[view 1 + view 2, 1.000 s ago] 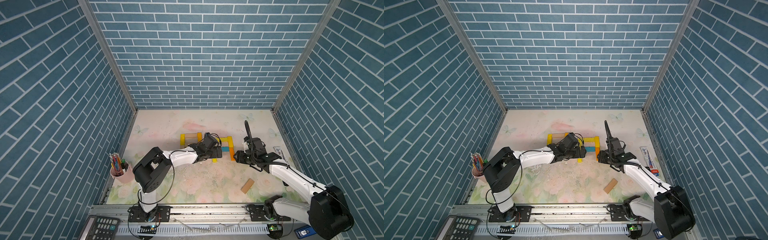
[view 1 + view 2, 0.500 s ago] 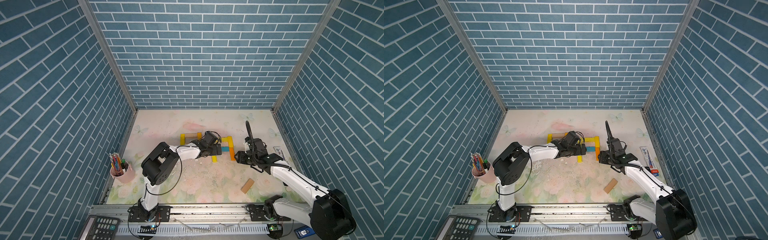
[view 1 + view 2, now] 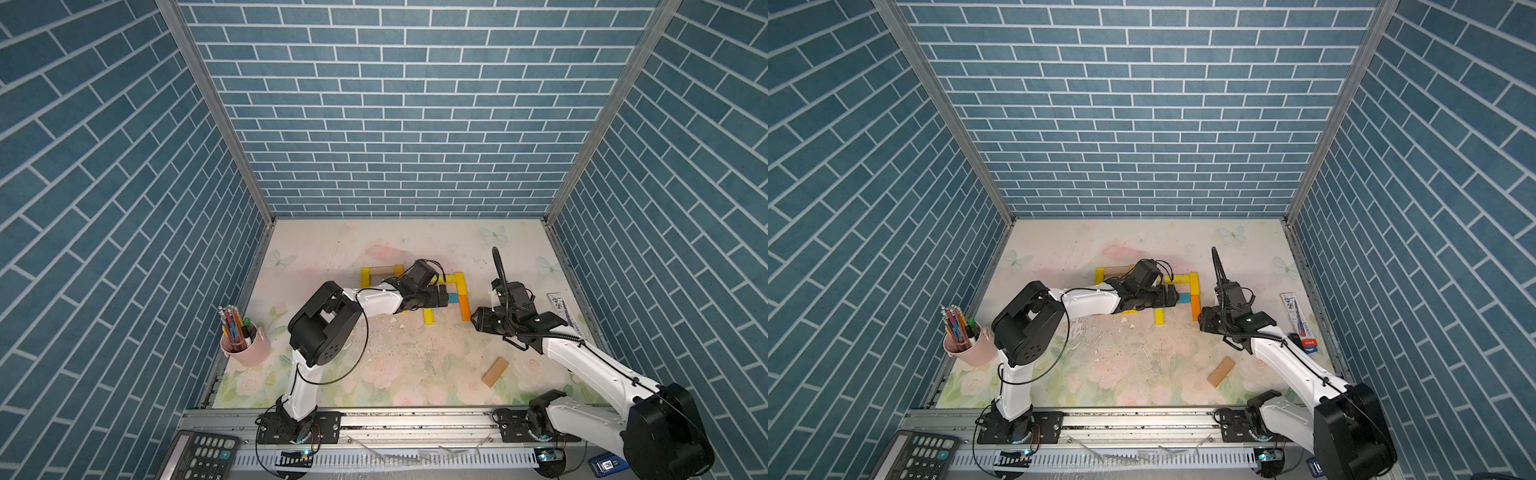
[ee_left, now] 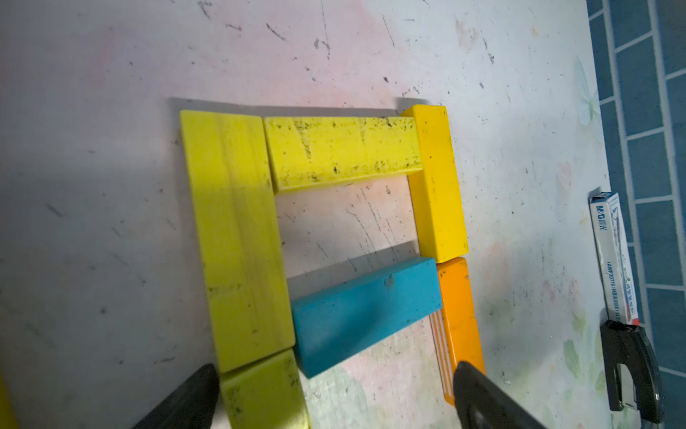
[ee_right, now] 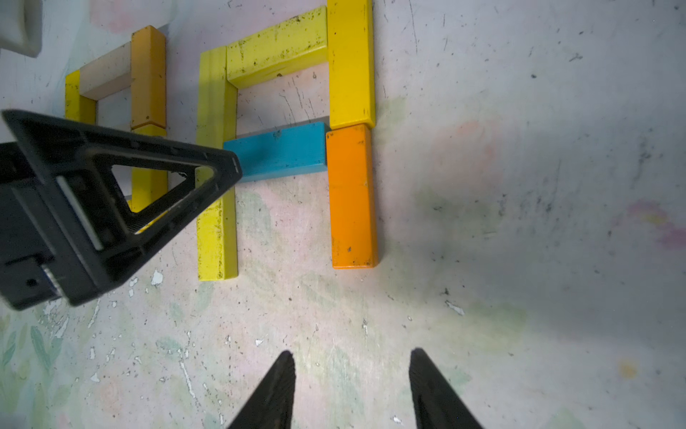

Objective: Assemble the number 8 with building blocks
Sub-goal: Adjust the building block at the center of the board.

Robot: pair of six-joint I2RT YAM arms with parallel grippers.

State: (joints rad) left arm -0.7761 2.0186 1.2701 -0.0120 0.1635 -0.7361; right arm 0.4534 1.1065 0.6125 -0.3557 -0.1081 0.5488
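The building blocks form a partial figure: yellow planks [image 4: 237, 237] on the left, top and upper right, an orange plank [image 5: 350, 197] at the lower right, and a slanted teal plank [image 4: 365, 312] across the middle. Another group of yellow, tan and orange blocks [image 3: 382, 271] lies to its left. A loose tan block [image 3: 495, 371] lies near the front. My left gripper [image 4: 334, 386] is open and low, straddling the lower yellow plank and the teal plank's end. My right gripper [image 5: 352, 354] hangs open and empty over bare mat, just in front of the orange plank.
A pink pencil cup [image 3: 245, 349] stands at the left edge. A calculator [image 3: 199, 457] lies on the front rail. A pen box [image 4: 612, 260] and a black stapler [image 4: 631, 367] lie along the right wall. Blue brick walls enclose the floral mat [image 3: 395, 365].
My left arm has shifted a little, keeping its open gripper over the teal plank. The right arm has barely moved.
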